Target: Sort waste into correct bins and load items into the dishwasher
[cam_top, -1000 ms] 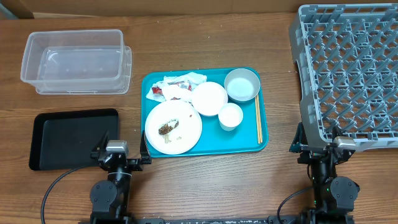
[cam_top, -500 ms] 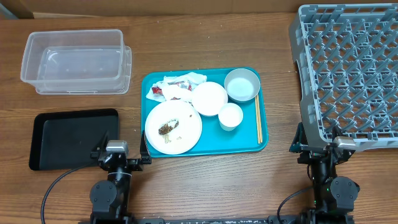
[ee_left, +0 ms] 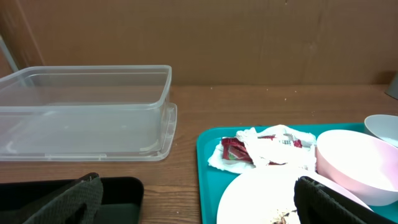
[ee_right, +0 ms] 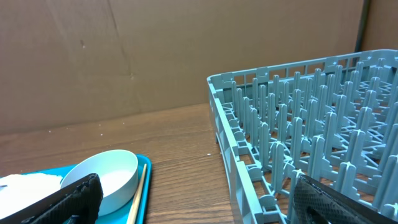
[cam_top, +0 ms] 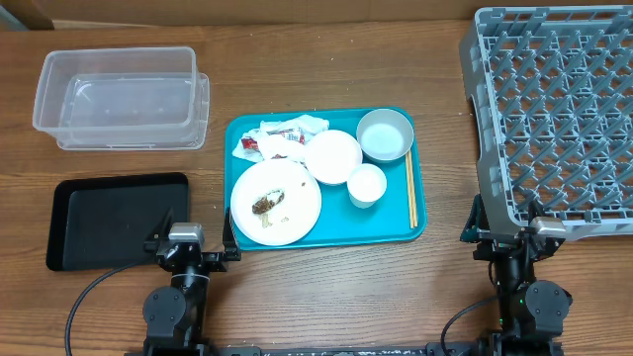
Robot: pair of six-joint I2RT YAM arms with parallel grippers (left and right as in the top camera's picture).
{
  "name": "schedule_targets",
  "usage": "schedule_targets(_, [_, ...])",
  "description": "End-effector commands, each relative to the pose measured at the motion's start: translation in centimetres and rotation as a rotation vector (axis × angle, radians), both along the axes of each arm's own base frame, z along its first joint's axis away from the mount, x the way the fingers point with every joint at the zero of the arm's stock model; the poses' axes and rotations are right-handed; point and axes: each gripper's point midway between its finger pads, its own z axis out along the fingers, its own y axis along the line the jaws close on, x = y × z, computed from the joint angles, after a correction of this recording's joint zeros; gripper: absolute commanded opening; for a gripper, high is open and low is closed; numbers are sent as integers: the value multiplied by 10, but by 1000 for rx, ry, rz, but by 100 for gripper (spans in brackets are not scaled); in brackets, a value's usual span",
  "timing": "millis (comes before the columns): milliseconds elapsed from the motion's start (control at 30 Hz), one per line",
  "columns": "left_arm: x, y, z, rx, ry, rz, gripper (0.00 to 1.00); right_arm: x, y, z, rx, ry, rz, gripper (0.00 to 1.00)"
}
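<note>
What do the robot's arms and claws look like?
The left claw and right claw have dark, matte fingers. Both arms are black with rounded joints, a small grey block on top, and a black cable curling out below.

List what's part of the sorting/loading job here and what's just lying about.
Job: napkin, wrapper, food scraps, clear tub, black tray, large plate, two bowls, cup, chopsticks, dish rack.
Lying about: teal tray, only a carrier; brown backboard.
</note>
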Motion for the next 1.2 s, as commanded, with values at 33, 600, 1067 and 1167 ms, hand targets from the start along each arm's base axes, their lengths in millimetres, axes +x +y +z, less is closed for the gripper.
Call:
schedule_targets(33, [0,0,1,-7,-8,-2,100,0,-1,-2,3,-3,-7,100])
schedule_targets(600, [0,0,1,-7,-8,-2,100,-2,35,13,116,-57,204,100])
schedule_targets(1067, [0,0,1,-7,-8,-2,100,-73,112,132,962,-185,906,100])
schedule_targets(1167, [0,0,1,-7,-9,-2,100,-85,110,164,923,-250,910,100])
